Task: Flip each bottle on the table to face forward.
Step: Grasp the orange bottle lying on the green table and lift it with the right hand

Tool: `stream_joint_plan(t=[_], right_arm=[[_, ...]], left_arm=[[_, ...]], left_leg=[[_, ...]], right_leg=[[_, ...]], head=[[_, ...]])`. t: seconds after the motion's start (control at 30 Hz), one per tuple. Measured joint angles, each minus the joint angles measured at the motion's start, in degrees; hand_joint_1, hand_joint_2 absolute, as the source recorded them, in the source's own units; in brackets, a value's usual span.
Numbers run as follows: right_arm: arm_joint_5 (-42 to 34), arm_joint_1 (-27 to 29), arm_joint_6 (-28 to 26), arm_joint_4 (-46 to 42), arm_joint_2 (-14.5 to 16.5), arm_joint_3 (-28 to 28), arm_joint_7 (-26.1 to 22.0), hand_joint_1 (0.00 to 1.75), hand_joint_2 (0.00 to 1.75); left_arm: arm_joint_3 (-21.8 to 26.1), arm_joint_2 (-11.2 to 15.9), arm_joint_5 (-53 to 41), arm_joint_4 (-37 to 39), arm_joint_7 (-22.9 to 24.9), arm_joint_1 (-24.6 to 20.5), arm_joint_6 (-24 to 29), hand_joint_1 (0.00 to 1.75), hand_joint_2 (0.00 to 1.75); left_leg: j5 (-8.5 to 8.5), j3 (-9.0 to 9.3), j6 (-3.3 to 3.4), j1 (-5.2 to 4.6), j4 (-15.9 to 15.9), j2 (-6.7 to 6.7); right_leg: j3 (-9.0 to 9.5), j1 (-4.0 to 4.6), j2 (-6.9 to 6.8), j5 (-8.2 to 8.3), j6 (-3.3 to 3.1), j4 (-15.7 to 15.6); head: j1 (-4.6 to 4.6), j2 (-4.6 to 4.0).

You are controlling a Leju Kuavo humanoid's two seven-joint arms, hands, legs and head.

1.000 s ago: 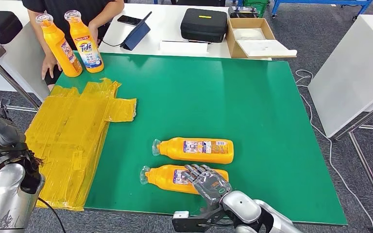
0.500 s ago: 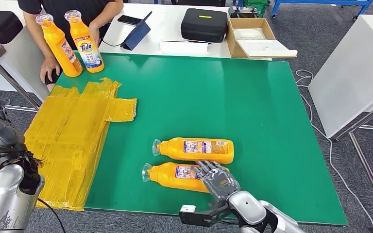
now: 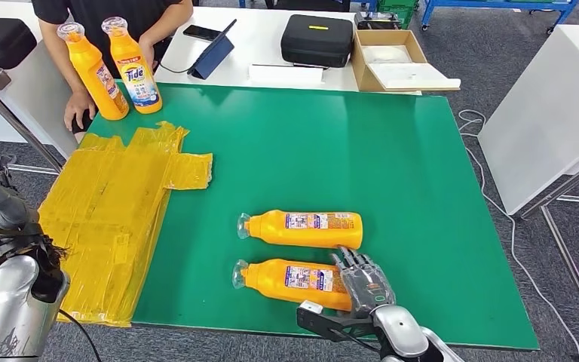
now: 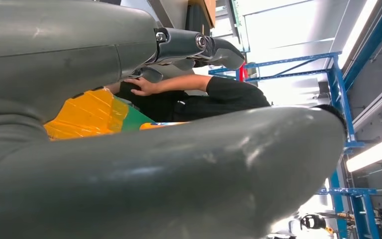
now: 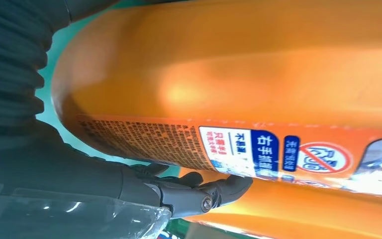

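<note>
Head view: right hand (image 3: 364, 280) fingers (image 3: 350, 262) are open at the near bottle's base end; left hand's fingers cannot be told.

"Tide" reads on the upright bottle (image 3: 130, 66); the lying bottle (image 5: 238, 99) shows Chinese print and a red prohibition sign.

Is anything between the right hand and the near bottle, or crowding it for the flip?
Nothing visible between them: the right hand is already at the base end of the near bottle. The far bottle lies parallel just beyond it, a narrow strip of green mat between.
</note>
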Motion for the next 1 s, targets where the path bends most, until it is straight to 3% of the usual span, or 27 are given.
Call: stream_joint_plan(t=[0.03, 0.13, 0.17, 0.5, 1.0], right_arm=[[0.13, 0.42, 0.39, -0.20, 0.22, -0.54, 0.09, 0.35, 1.75], [0.62, 2.28, 2.00, -1.30, 0.89, -2.43, 0.31, 1.64, 1.75], [0.86, 3.06, 2.57, -1.80, 1.17, -3.19, 0.36, 1.75, 1.75], [1.98, 7.49, 5.14, -6.04, 3.31, -6.70, 2.52, 1.75, 1.75], [3.02, 9.45, 7.13, -8.26, 5.35, -8.73, 2.62, 1.75, 1.75]], left_arm=[[0.04, 0.00, -0.02, 0.00, 0.00, 0.02, -0.06, 0.00, 0.00], [0.34, 0.00, -0.05, -0.03, 0.01, 0.21, -0.51, 0.00, 0.00], [0.53, 0.00, -0.05, -0.04, 0.03, 0.30, -0.66, 0.00, 0.00], [2.67, 0.00, 0.14, -1.40, 0.26, 2.70, -1.41, 0.00, 0.00], [4.66, 0.00, 0.29, -3.19, 0.24, 4.71, -2.47, 0.00, 0.00]], left_leg=[[0.00, 0.03, 0.00, 0.00, 0.00, 0.00], [-0.01, 0.07, 0.00, 0.00, 0.00, -0.02], [-0.01, 0.07, 0.00, 0.00, 0.00, -0.03], [-0.02, 0.07, -0.01, 0.00, 0.00, 0.01], [-0.03, 0.06, -0.03, 0.12, -0.01, 0.06]], right_leg=[[0.00, 0.00, 0.00, 0.00, 0.00, 0.00], [-0.02, 0.00, 0.00, -0.01, 0.00, -0.01], [0.03, 0.00, 0.00, -0.01, 0.00, -0.01], [0.15, -0.02, 0.01, -0.01, 0.00, -0.01], [0.07, -0.03, 0.01, -0.01, -0.01, -0.01]], head=[[0.00, 0.00], [0.01, 0.00], [0.00, 0.00], [0.01, 0.00], [0.01, 0.00]])
